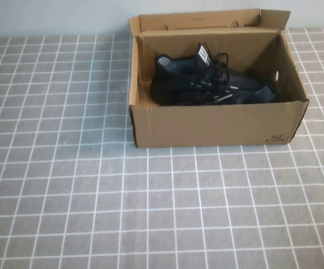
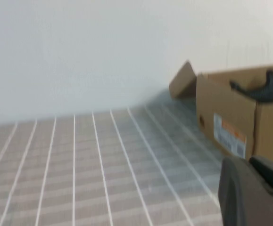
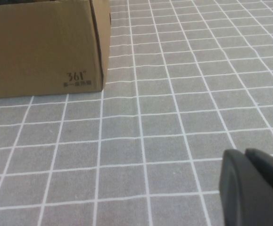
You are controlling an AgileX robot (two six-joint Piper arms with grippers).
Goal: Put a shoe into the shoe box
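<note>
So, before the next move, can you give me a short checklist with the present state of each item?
1. Shoe inside the shoe box: ok.
2. Box lid open, flap standing up at the back: ok.
3. Left gripper shut, holding nothing, away from the box: ok.
4. Right gripper shut, holding nothing, over the tablecloth before the box: ok.
5. Both shoes of a pair inside: cannot tell.

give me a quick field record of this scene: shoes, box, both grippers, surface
shoes: black sneakers inside the box, laces up
shoe box: brown cardboard, lid flap open at the back, small print at front right corner
left gripper: shut, empty, low over the table left of the box
right gripper: shut, empty, low over the table on the box's front right
surface: grey tiled cloth
</note>
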